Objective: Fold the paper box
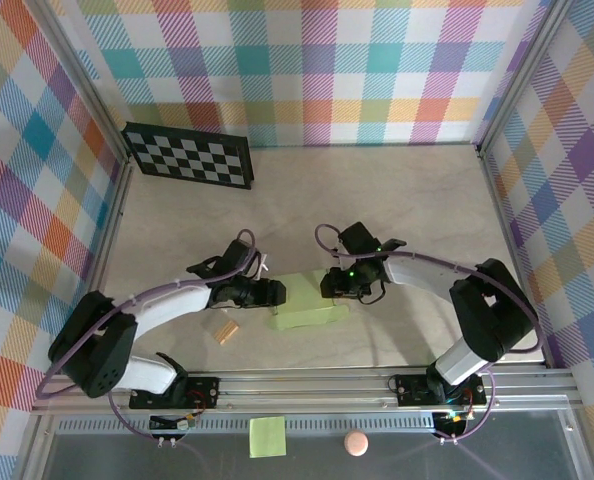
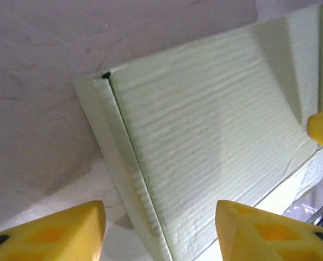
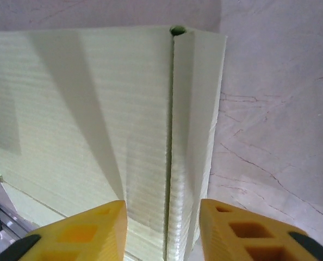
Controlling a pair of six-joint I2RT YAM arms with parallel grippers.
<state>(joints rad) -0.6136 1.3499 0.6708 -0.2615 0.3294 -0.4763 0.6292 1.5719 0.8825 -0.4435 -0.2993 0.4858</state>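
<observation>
My left tool (image 2: 159, 231) and my right tool (image 3: 164, 228) are both spread, pinching nothing. To fold well, I judge, each should close squarely on its narrow end flap (image 3: 197, 136) and turn it along the crease (image 3: 171, 136), both together, so the thin card does not buckle. The paper box (image 1: 312, 312) lies on the table (image 1: 377, 200) between them, one flap just ahead of each gap.

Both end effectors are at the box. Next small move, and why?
Probably close the right end effector on the narrow side flap of the paper box: its open fingers flank that flap's crease. The left end effector is open too.
</observation>
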